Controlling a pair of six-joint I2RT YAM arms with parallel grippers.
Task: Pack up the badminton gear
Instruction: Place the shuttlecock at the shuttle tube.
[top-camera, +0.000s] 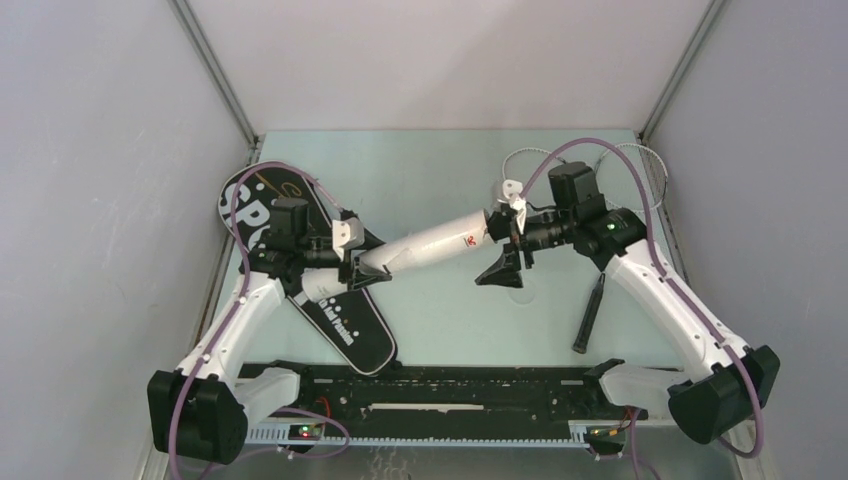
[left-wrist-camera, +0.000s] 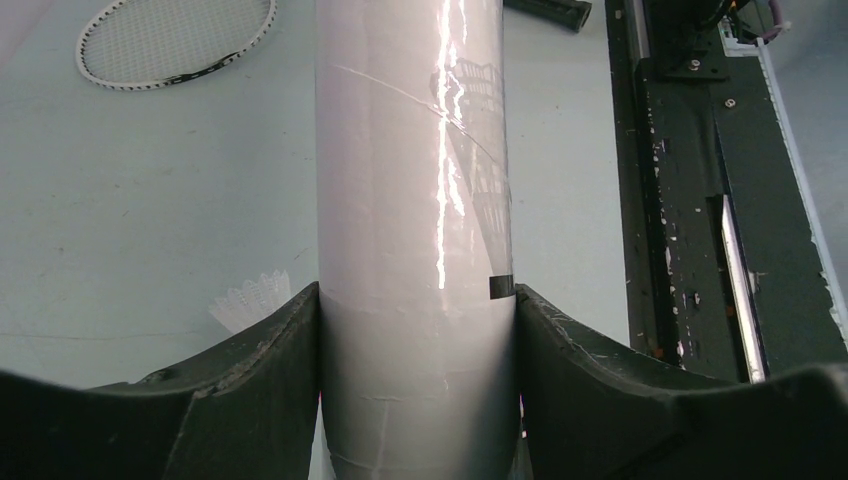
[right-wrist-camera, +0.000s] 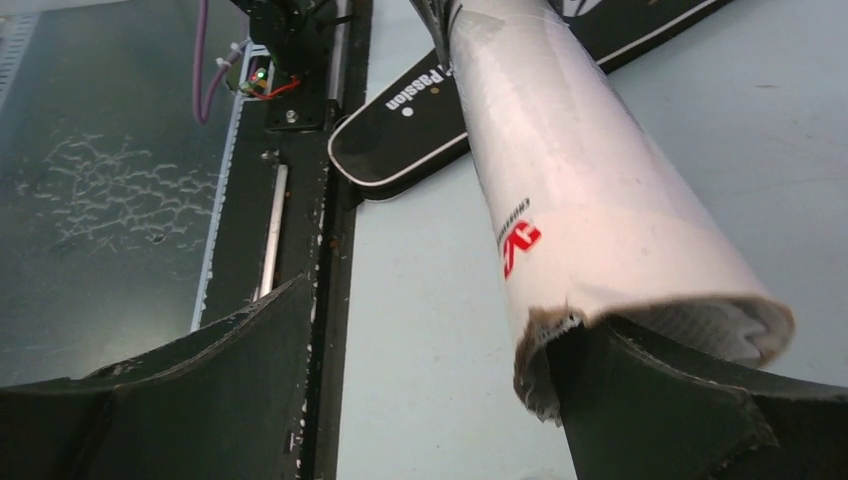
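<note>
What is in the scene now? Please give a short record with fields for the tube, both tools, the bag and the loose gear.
tube: long white tube, held across the middle of the table
left: left tool shut on the tube, both fingers against its sides
right: right tool open wide, one finger at the tube's open end
bag: black bag, flat on the table
racquets: two racquet heads on the table, outside the bag
shuttlecock: one shuttlecock on the table near the tube
</note>
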